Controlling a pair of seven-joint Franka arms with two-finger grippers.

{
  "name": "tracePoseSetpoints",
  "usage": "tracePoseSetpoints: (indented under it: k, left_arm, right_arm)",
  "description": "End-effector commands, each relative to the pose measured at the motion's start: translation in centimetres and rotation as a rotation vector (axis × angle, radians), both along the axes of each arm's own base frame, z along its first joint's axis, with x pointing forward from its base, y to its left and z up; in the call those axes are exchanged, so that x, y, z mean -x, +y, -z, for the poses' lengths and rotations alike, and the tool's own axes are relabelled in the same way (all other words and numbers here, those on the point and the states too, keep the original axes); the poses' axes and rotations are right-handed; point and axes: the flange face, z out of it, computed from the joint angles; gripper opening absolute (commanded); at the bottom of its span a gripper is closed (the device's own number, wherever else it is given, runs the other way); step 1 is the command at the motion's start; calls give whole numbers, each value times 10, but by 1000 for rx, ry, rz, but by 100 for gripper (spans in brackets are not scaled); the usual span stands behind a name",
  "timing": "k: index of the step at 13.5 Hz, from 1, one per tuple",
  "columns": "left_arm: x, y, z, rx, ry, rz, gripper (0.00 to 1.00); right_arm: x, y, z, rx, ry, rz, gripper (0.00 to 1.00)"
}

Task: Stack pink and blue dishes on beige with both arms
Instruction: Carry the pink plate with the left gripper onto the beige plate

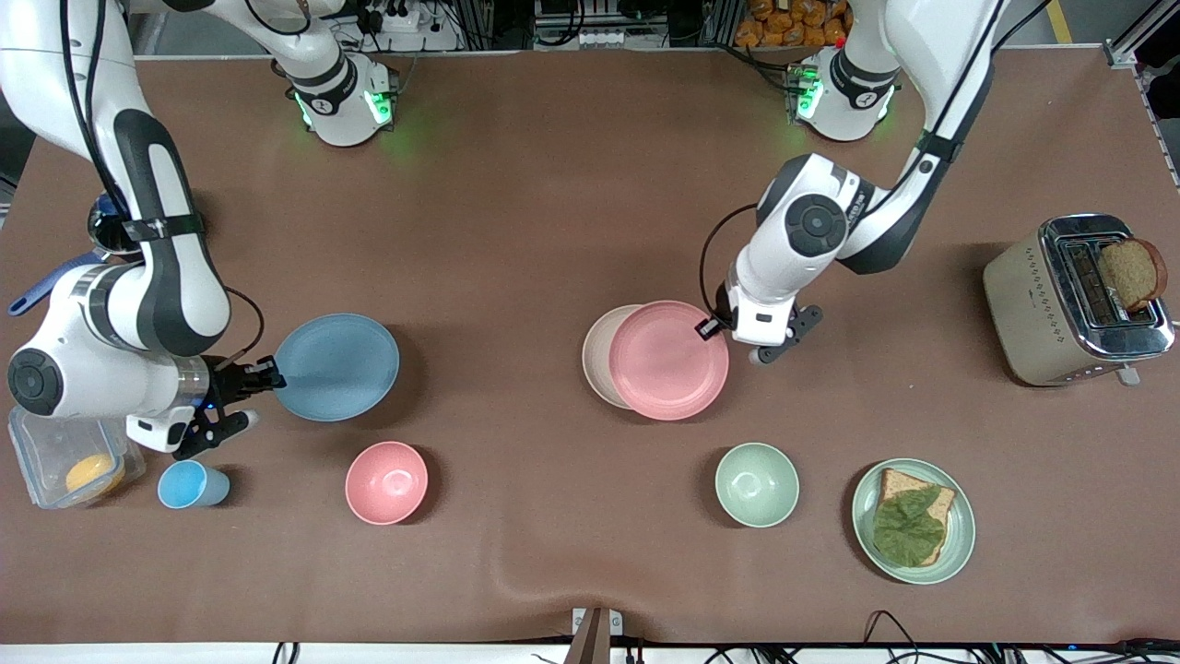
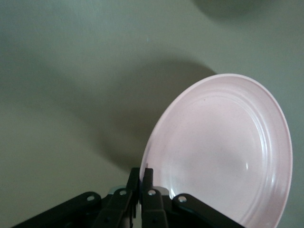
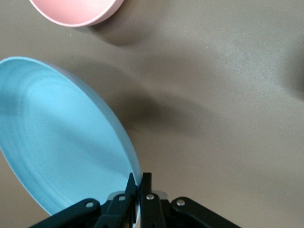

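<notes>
Left tool [image 1: 714, 325] clamps pink plate [image 1: 667, 360] over beige plate [image 1: 596, 355]; right tool [image 1: 267, 373] clamps blue plate [image 1: 337, 366]

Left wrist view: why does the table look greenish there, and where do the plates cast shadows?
Left wrist view: a colour cast greys the table; the pink plate throws a soft shadow. Right wrist view: the blue plate shades the table beside its rim. Front view: the table is brown and evenly lit.

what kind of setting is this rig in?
Probably a lab bench staged as a kitchen: a toaster with bread, plates like the pink plate, bowls, and power strips and cables along the table edge by the arm bases.
</notes>
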Motion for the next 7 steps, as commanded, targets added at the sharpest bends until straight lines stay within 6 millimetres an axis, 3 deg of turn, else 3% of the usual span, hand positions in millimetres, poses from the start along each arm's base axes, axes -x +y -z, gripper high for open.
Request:
tracePoseSetpoints:
  k: [1, 7]
  left_arm:
    - [22, -12, -3, -10, 4, -12, 0]
    - [33, -33, 10, 8, -5, -18, 0]
  right_arm:
    - [-2, -1, -3, -12, 0, 16, 0]
    - [-2, -1, -2, -12, 0, 16, 0]
